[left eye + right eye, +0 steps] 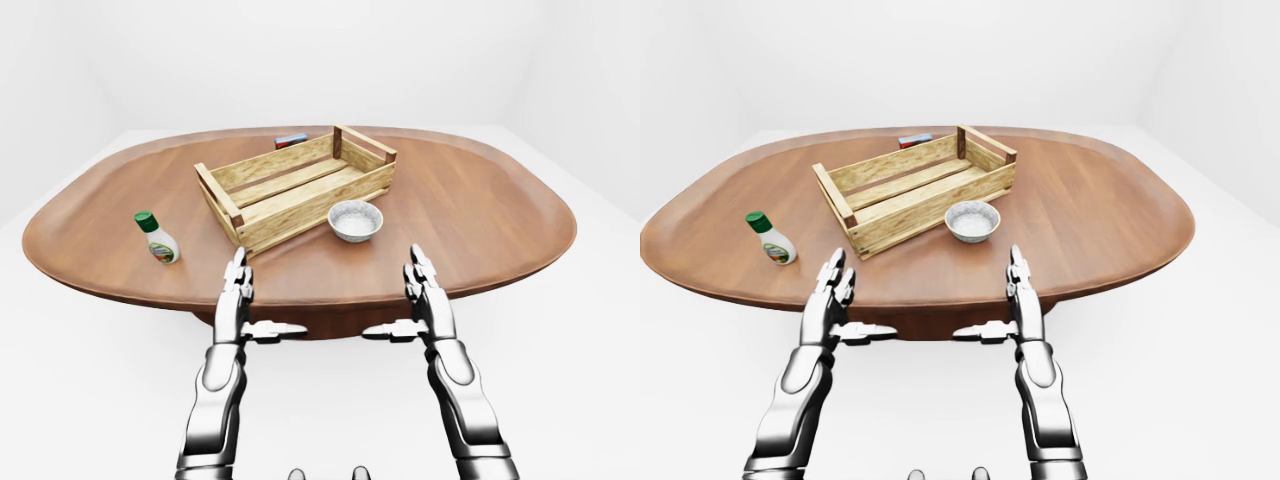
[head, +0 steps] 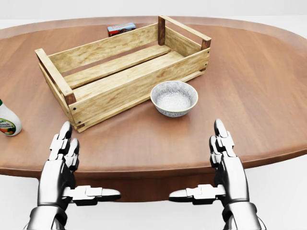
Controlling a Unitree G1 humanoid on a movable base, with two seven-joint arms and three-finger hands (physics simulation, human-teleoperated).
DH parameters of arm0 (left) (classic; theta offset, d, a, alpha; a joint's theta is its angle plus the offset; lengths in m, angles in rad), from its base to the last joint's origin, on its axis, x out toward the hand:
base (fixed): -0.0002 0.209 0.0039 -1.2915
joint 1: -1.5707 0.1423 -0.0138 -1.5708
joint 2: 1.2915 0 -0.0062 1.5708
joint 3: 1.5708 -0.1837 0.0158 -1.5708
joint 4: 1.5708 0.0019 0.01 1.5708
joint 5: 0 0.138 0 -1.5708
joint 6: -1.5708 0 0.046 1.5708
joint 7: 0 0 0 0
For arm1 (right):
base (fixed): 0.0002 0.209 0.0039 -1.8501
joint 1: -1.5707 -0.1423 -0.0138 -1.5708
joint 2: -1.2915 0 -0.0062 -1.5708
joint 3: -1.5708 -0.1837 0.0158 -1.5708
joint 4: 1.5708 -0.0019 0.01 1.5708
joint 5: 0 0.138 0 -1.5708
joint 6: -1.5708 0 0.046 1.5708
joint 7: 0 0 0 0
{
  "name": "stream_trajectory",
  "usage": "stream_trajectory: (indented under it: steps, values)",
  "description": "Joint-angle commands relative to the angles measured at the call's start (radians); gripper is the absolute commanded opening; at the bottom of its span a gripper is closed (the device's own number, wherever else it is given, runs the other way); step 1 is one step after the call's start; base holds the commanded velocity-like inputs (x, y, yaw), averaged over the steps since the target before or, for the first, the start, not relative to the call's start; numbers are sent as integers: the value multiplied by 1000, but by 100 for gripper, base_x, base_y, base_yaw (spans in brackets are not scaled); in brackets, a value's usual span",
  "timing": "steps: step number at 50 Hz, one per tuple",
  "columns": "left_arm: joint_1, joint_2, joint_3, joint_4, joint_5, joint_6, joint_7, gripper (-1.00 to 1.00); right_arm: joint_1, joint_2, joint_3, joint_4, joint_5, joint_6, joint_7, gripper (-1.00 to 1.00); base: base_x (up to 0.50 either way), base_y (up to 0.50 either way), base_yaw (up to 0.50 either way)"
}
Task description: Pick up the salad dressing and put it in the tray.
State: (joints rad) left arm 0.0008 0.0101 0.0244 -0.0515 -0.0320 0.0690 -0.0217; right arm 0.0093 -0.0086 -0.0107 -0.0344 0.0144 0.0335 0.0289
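Note:
The salad dressing (image 1: pixel 157 238), a small white bottle with a green cap, stands upright on the left part of the oval wooden table (image 1: pixel 480 200); the head view shows only its edge (image 2: pixel 8 123) at the left border. The tray (image 1: pixel 262 205) is a slatted wooden crate in the table's middle, with nothing in it. My left hand (image 1: pixel 240 300) hovers open at the table's near edge, right of the bottle and apart from it. The right hand (image 1: pixel 422 298) is open too, below the bowl, holding nothing.
A grey-white bowl (image 1: pixel 355 220) sits by the crate's long front side, toward its right end. A small red and blue box (image 1: pixel 291 140) lies behind the crate at the top of the view. White floor surrounds the table.

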Motion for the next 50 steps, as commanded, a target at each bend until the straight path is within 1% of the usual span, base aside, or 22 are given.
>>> stream_trajectory:
  steps: [1, 3, 5, 7, 12, 13, 15, 17, 21, 22, 26, 28, 29, 31, 33, 36, 38, 39, 40, 44, 47, 50]
  values:
    - [8, 21, 62, -142, -85, 18, -45, 100, 31, -16, -18, -149, 28, 54, 70, 100, 0, 0, 0]
    - [12, 22, 68, -150, -89, 18, -45, 100, 40, -14, -26, -209, 54, 54, 85, 100, 0, 0, 0]
    - [3, 24, 93, -187, -138, 18, -42, 100, 53, -24, -30, -301, 41, 54, 86, 100, 0, 0, 0]
    - [-8, 44, 139, -282, -192, 18, -28, 100, 66, -34, -54, -422, 36, 54, 93, 100, 0, 0, 0]
    - [-18, 92, 236, -452, -247, 18, -29, 100, 78, -50, -130, -657, 23, 54, 129, 100, 0, 0, 0]
    - [-19, 115, 277, -515, -276, 18, -41, 100, 76, -62, -184, -749, 36, 54, 143, 100, 0, 0, 0]
    - [-11, 139, 311, -574, -278, 18, -79, 100, 71, -70, -259, -844, 46, 54, 170, 100, 0, 0, 0]
    - [-13, 144, 350, -604, -268, 18, -93, 100, 66, -73, -326, -907, 55, 54, 201, 100, 0, 0, 0]
    - [-25, 172, 453, -662, -300, 18, -131, 100, 54, -117, -518, -1012, 134, 54, 243, 100, 0, 0, 0]
    - [-29, 178, 477, -669, -310, 18, -135, 100, 65, -154, -589, -1012, 203, 54, 234, 100, 0, 0, 0]
    - [-27, 208, 550, -701, -320, 18, -157, 100, 171, -335, -704, -1012, 489, 54, 56, 100, 0, 0, 0]
    - [-38, 225, 607, -712, -350, 18, -160, 100, 242, -425, -793, -1013, 627, 54, -30, 100, 0, 0, 0]
    - [-41, 247, 658, -724, -372, 18, -164, 100, 267, -448, -831, -1013, 678, 54, -56, 100, 0, 0, 0]
    - [-47, 270, 721, -738, -414, 18, -163, 100, 297, -468, -894, -1013, 795, 54, -96, 100, 0, 0, 0]
    - [-54, 303, 796, -750, -464, 18, -155, 100, 324, -486, -888, -1013, 805, 54, -117, 100, 0, 0, 0]
    - [-56, 346, 873, -755, -539, 18, -139, 100, 326, -504, -872, -1013, 796, 54, -140, 100, 0, 0, 0]
    - [-54, 374, 922, -750, -585, 18, -128, 100, 334, -542, -836, -1013, 704, 54, -150, 100, 0, 0, 0]
    - [-54, 393, 958, -750, -615, 18, -118, 100, 317, -538, -832, -1013, 705, 54, -161, 100, 0, 27, 0]
    - [-54, 406, 987, -748, -655, 18, -105, 100, 314, -548, -802, -1013, 633, 54, -165, 100, 0, 50, 0]
    - [-23, 421, 985, -738, -686, 18, -84, 100, 275, -508, -757, -1013, 547, 54, -121, 100, 0, 50, 0]
    - [-14, 418, 966, -733, -680, 18, -81, 100, 276, -533, -749, -1013, 527, 54, -134, 100, 0, 50, 0]
    - [-13, 418, 959, -734, -677, 18, -79, 100, 266, -524, -747, -1013, 513, 54, -122, 100, 0, 50, 0]
